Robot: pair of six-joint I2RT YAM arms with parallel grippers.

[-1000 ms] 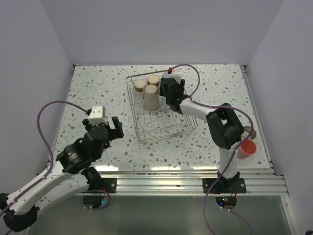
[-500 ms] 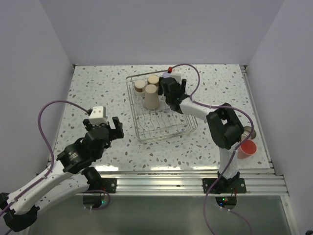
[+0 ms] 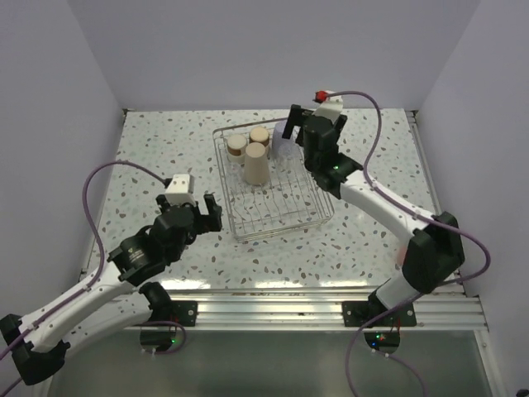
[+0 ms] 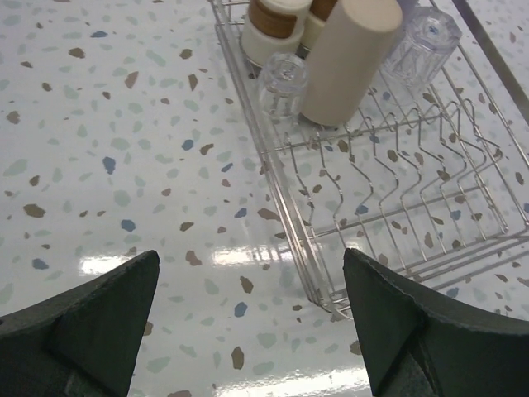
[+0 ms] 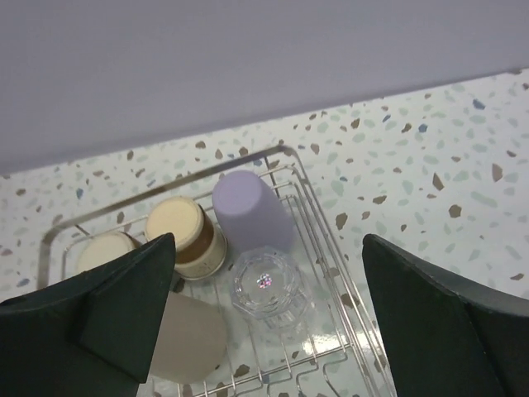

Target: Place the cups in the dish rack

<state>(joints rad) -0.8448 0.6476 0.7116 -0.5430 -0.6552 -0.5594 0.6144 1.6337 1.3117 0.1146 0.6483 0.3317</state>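
My right gripper [image 5: 269,241] is spread wide, with nothing between its dark fingers [image 5: 124,306]. In the top view it sits in the upper middle of the frame, above the upper right corner of the dish rack [image 3: 277,211].

In its wrist view, a lavender cup [image 5: 252,207] stands bottom-up at the centre of the frame. A clear glass cup [image 5: 269,289], also bottom-up, is just below it (touching or only very close, I cannot tell). To their left, two cream-and-brown cups [image 5: 183,236] stand side by side against the rack's rim with their tan bases on top. A beige tumbler [image 5: 194,339] stands bottom-up in the lower left, partly hidden by my finger. All five are inside the rack, bunched at its upper end in the top view. The wire grid in the lower half of the rack holds no cups.

My left gripper [image 4: 250,256] is spread just as wide and holds nothing. It hangs over the speckled tabletop [image 3: 165,149], left of the rack's lower corner in the top view and apart from the wire. Its wrist view puts the rack in the upper right of the frame. A second clear glass cup [image 4: 283,83] stands there just left of the beige tumbler, near the rack's edge.
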